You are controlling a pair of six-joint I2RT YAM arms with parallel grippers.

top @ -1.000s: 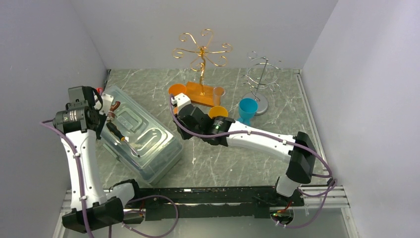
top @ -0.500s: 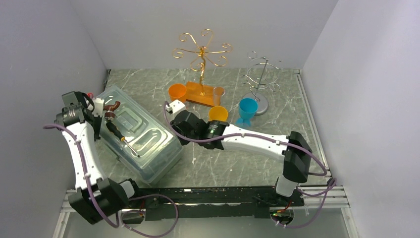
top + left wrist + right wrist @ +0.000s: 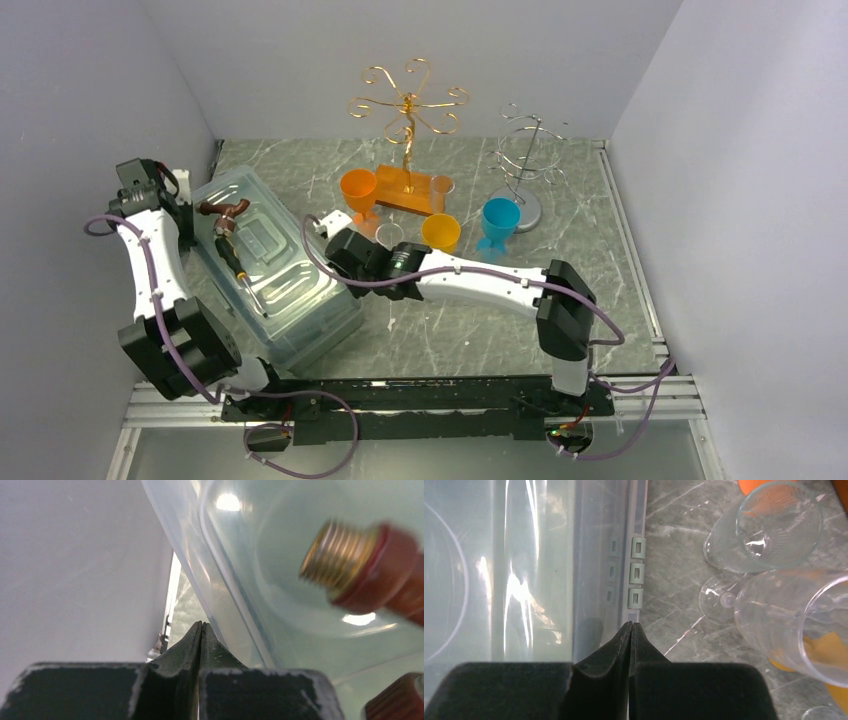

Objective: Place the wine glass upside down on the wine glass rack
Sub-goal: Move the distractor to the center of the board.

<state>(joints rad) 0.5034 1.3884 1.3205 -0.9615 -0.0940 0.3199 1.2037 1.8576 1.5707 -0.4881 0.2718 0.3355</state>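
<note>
Several wine glasses stand in the middle of the table: a clear one (image 3: 389, 236) (image 3: 779, 525), two orange ones (image 3: 358, 188) (image 3: 440, 232) and a blue one (image 3: 500, 222). Behind them rises the gold wine glass rack (image 3: 408, 100) on its orange base, with nothing hanging on it. My right gripper (image 3: 325, 228) (image 3: 631, 625) is shut and empty, low over the table at the plastic box's edge, left of the clear glass. Over by the left wall, my left gripper (image 3: 190, 222) (image 3: 202, 625) is shut and empty too, beside the box.
A clear plastic box (image 3: 280, 270) lies at the left, with a red-handled brass tap (image 3: 222, 210) (image 3: 345, 555) and a screwdriver (image 3: 235, 262) on its lid. A silver wire rack (image 3: 528, 160) stands at the back right. Another clear glass (image 3: 794, 625) is close on my right gripper's right.
Both grippers have closed. The right gripper has moved down a little at the box's edge. The left arm has moved lower beside the box.
</note>
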